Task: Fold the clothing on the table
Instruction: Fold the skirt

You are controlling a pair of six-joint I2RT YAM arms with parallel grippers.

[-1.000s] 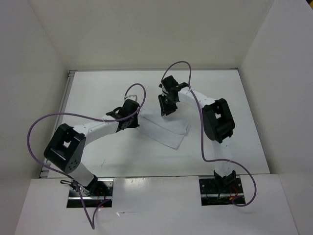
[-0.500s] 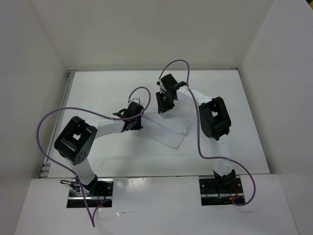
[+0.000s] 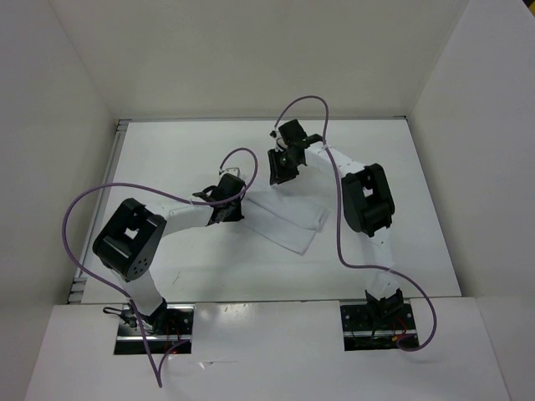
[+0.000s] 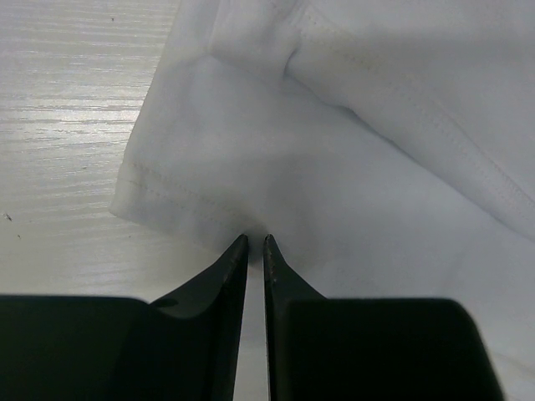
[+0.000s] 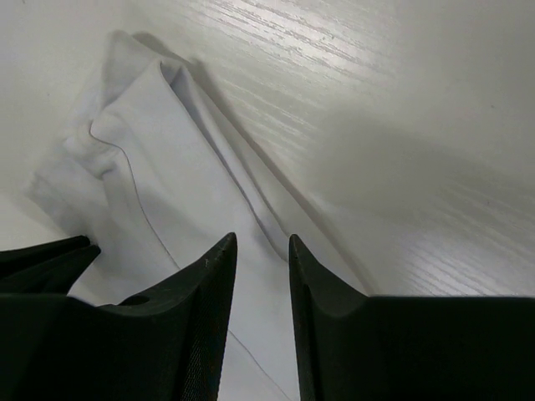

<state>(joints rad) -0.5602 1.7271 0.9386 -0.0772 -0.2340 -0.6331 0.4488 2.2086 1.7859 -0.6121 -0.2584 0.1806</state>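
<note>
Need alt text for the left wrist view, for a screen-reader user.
The left hand, its two dark fingers nearly together, appears to pinch the stitched hem of the white clothing. A second layer of the fabric overlaps at the upper right, and the bare white table shows at the left.

One garment (image 3: pixel 288 219) lies between two pincers: the left pincer (image 4: pixel 256 242) and the right pincer (image 5: pixel 262 242). One bench (image 3: pixel 167 159) spreads beneath both. Behind the pincers run two arms, the left arm (image 3: pixel 129 242) and the right arm (image 3: pixel 366 200), and two purple cables, the left cable (image 3: pixel 125 185) and the right cable (image 3: pixel 338 225).
</note>
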